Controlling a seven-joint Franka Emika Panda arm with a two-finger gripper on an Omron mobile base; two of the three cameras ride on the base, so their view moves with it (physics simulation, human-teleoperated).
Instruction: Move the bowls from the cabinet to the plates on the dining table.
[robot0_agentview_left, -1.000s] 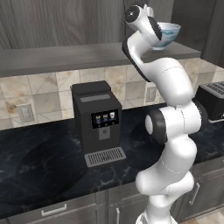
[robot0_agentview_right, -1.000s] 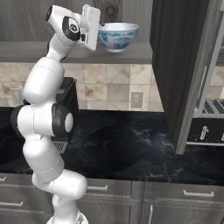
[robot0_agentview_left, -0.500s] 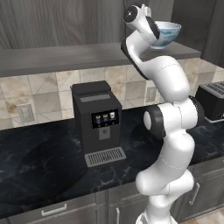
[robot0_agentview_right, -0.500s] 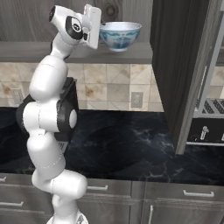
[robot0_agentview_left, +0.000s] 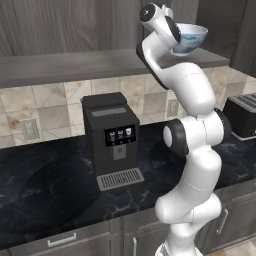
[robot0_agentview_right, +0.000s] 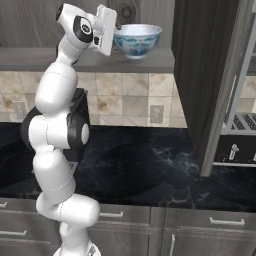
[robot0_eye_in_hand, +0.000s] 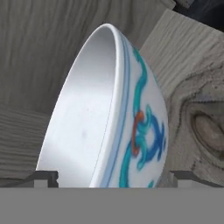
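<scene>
So, quick status rundown from up at the cabinet:

bowl: white bowl with the blue pattern (robot0_agentview_right: 137, 40) sits upright on the cabinet shelf (robot0_agentview_right: 160, 60), near its open right end, just by the dark side panel (robot0_agentview_right: 200, 75).

claw: claw (robot0_eye_in_hand: 113, 177) is spread wide, one fingertip (robot0_eye_in_hand: 46, 177) on the inside of the bowl wall and the other outside it, so the rim runs between them. Not pinched yet as far as I can tell; the tips stand apart from the wall.

arm: stretched way up and reaching sideways into the shelf; the hand (robot0_agentview_right: 102, 30) is right against the bowl's left side in the right base view.

surface below: black marble worktop (robot0_agentview_left: 50, 195) with the coffee machine (robot0_agentview_left: 112, 137) and a toaster (robot0_agentview_left: 242, 115) at its right edge. Neither matters for the job.

progress: early, I'd say. This bowl hasn't left the shelf, nothing is lifted.

left to do: close on the rim, lift it out, drive over to the dining table, set it on a plate, then the same for the tan bowl.

watch out: a rim pinch on a smooth bowl could let it tip when it comes off the shelf.
</scene>
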